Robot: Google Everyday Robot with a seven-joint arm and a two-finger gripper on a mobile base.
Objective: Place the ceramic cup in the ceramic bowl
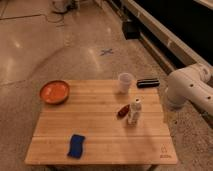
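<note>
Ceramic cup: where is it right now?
In the camera view, the ceramic cup stands right of centre at the far edge of the table, beside a black object; the gripper is in view at the right.

Wht cup (125,82) upright; orange bowl (54,92) far-left, apart

No legible text, labels or numbers.
</note>
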